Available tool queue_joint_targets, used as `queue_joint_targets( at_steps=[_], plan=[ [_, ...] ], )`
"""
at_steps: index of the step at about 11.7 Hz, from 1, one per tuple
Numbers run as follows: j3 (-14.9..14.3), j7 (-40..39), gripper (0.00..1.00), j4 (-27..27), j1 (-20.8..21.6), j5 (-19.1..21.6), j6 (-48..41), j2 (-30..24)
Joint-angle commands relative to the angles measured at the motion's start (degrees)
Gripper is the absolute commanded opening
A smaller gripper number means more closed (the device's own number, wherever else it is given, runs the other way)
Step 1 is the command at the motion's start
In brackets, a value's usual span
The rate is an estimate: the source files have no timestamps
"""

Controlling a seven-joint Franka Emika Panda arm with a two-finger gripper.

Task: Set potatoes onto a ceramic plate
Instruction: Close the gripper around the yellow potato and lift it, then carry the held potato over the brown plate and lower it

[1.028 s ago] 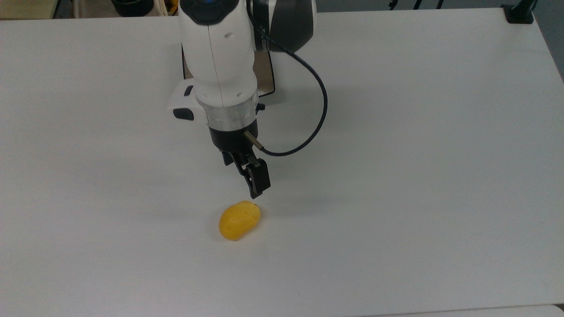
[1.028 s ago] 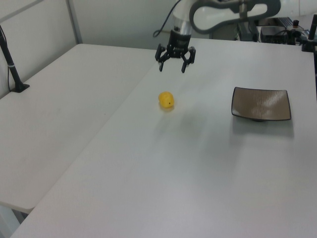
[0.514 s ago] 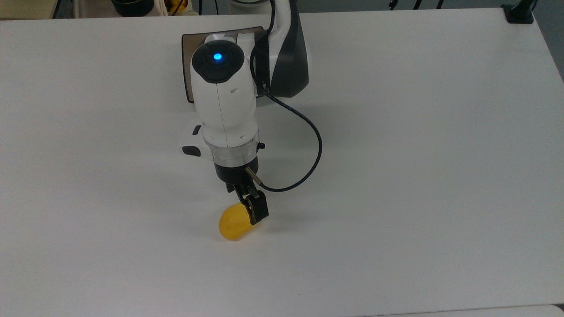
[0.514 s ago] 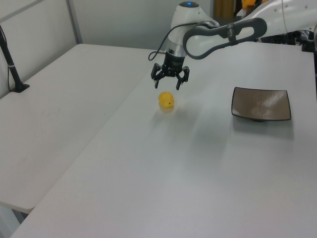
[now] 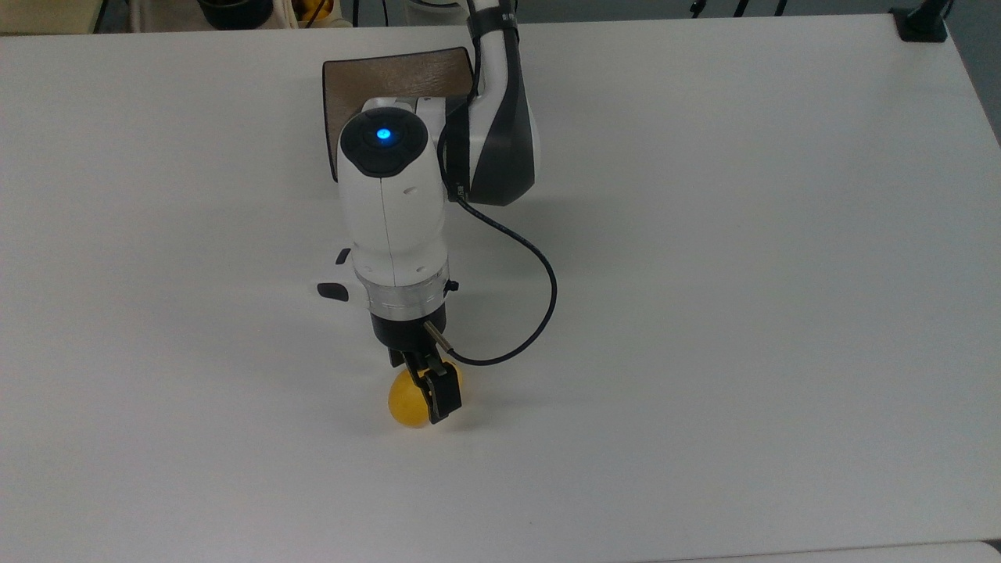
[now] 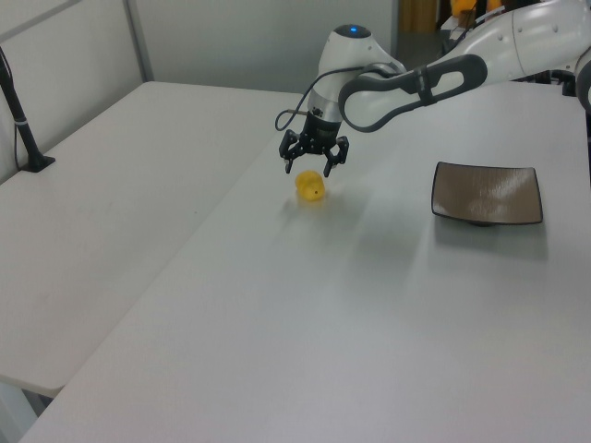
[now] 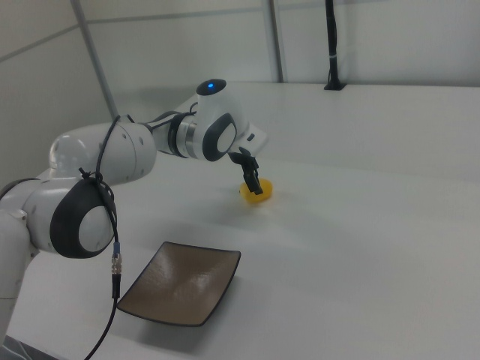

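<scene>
Straddling the potato (image 6: 311,187), my gripper (image 6: 313,166) hangs with its fingers spread to either side of it, not yet pinching. I see the potato lying on the white table (image 5: 743,274), well apart from the ceramic plate (image 6: 487,194), which sits bare.

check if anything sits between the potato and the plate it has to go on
Nothing visible does. In the left view, the white table is bare between the potato and the ceramic plate. The end effector hangs open just above the potato, its fingers to either side, with nothing between them.
</scene>
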Motion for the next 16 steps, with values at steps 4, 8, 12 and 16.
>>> queue_joint_targets(
  at_steps=[4, 8, 12, 16],
  plan=[
    [-0.4, 0.5, 1.0, 1.5, 1.9, -4.3, 1.7, 2.7],
    [-0.3, -1.4, 0.69, 1.3, 2.0, -5.5, 1.7, 3.0],
    [-0.1, -2.3, 0.27, 0.9, 1.9, -5.4, 0.8, 1.6],
    [0.1, -5.6, 0.27, -10.0, 1.5, -4.9, 0.6, -11.9]
  ],
)
